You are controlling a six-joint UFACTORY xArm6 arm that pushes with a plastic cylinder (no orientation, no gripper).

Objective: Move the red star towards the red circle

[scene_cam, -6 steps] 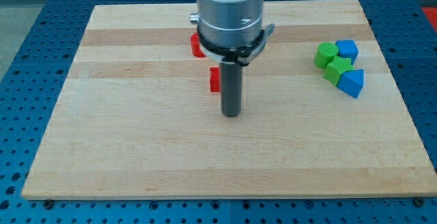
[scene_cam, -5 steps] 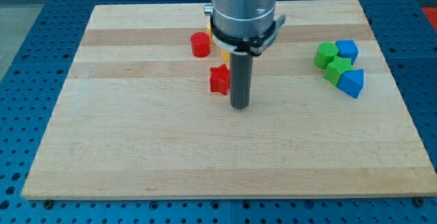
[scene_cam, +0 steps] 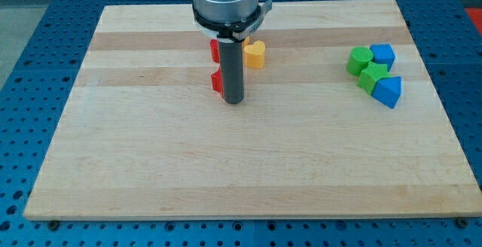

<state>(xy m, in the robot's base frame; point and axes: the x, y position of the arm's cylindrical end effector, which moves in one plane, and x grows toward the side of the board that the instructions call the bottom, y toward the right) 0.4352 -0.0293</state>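
The red star [scene_cam: 218,82] lies on the wooden board, mostly hidden behind my rod; only its left edge shows. The red circle [scene_cam: 215,50] sits just above it toward the view's top, also largely hidden by the rod and the arm's body. My tip [scene_cam: 233,100] rests on the board just right of and slightly below the red star, touching or nearly touching it.
An orange heart-shaped block [scene_cam: 255,53] sits right of the red circle. At the view's right, two green blocks [scene_cam: 360,59] [scene_cam: 372,75], a blue block [scene_cam: 383,53] and a blue triangular block [scene_cam: 388,90] are clustered. The board [scene_cam: 151,164] lies on a blue perforated table.
The rod moved left and toward the view's top. The red star shifted left and up with it, and now sits closer below the red circle. The orange heart is uncovered.
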